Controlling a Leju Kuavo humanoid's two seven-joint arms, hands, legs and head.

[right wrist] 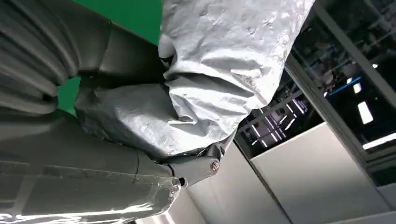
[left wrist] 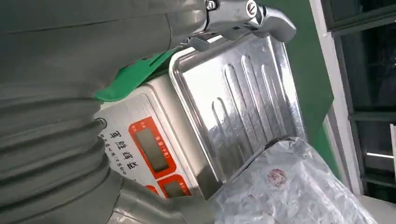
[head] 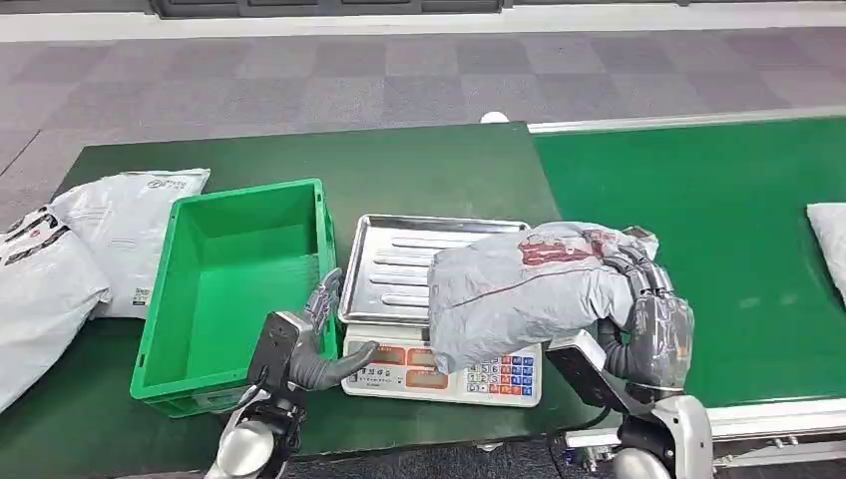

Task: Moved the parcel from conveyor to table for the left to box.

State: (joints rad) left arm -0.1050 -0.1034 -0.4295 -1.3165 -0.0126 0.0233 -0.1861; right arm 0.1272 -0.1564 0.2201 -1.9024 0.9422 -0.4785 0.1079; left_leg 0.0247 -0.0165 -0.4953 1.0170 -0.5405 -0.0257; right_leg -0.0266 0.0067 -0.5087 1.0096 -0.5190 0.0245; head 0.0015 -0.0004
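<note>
The right robot hand (head: 653,314) grips a grey crumpled parcel (head: 524,289) by its right end, fingers wrapped round the bag; the parcel hangs over the right part of the steel pan (head: 399,264) of a weighing scale (head: 439,371) on the green worktop (head: 439,175), and whether it already rests on the pan or is just above it I cannot tell; the green conveyor (head: 718,220) lies to the right, with another pale bag (head: 828,239) at its far edge. The left robot hand (head: 314,349) holds nothing, fingers loosely apart, between the green crate (head: 234,289) and the scale; two white bags (head: 90,249) lie left of the crate.

The step in hand looks like the set-down, with the carry from the conveyor nearly done; next the right robot hand should lower the parcel until it sits settled, let go and draw back to the right, leaving room for the left robot hand to take it into the crate.
</note>
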